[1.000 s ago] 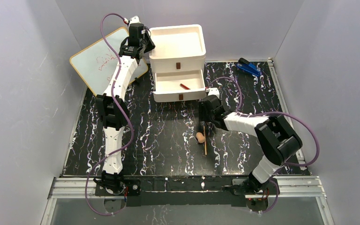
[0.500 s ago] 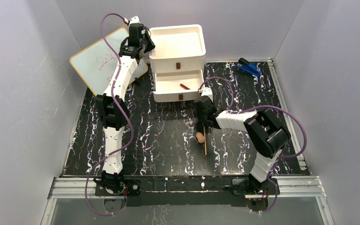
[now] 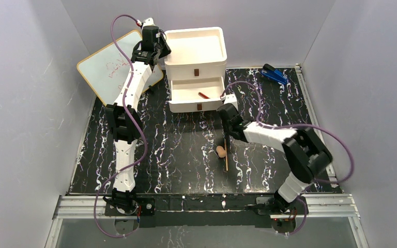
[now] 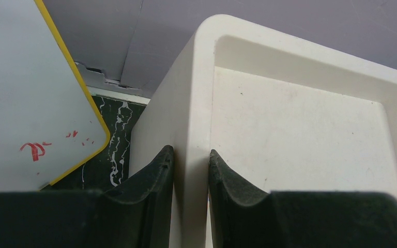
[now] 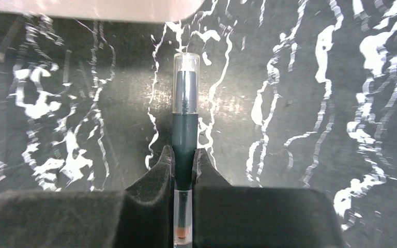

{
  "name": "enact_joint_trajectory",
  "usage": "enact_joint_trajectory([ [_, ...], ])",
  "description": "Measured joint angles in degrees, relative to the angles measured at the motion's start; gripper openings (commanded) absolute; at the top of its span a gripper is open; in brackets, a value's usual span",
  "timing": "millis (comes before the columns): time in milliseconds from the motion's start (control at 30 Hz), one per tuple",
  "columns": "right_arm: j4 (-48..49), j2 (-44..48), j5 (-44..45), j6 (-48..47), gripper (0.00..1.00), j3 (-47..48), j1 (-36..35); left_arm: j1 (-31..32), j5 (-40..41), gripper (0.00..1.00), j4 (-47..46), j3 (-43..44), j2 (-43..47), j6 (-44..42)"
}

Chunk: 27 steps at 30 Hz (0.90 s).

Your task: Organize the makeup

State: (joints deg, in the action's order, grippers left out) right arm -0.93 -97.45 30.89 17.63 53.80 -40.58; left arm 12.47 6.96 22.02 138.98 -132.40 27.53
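the left gripper (image 4: 191, 161) is clenched on the side wall of the white drawer box (image 4: 300, 129), with one finger outside the wall and one inside. the right gripper (image 5: 184, 157) is closed around a dark pencil (image 5: 185, 124), which points forward out of its fingers, the clear cap ahead. just beside this gripper a tan sponge (image 3: 220, 151) and a thin stick (image 3: 226, 161) lie on the table (image 3: 176, 150).

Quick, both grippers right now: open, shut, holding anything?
Left gripper: shut on the rim of the white drawer box.
Right gripper: shut on a dark pencil.
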Motion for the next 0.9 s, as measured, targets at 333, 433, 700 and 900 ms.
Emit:
enact_joint_trajectory([
  [333,-11.7,23.6,-0.3,-2.7,0.01,9.4,-5.2,0.0,0.0,0.0,-0.6,-0.5,0.2,0.0],
  [433,-12.3,23.7,0.6,-3.7,0.01,13.5,-6.9,0.0,0.0,0.0,-0.6,-0.5,0.2,0.0],
  [700,-15.5,8.8,-0.1,-7.5,0.01,28.9,-6.1,0.0,-0.1,0.0,-0.6,-0.5,0.2,-0.1],
  [900,-23.8,-8.0,-6.1,-8.7,0.01,52.5,-3.4,0.0,-0.1,0.0,-0.8,-0.8,0.4,-0.2],
])
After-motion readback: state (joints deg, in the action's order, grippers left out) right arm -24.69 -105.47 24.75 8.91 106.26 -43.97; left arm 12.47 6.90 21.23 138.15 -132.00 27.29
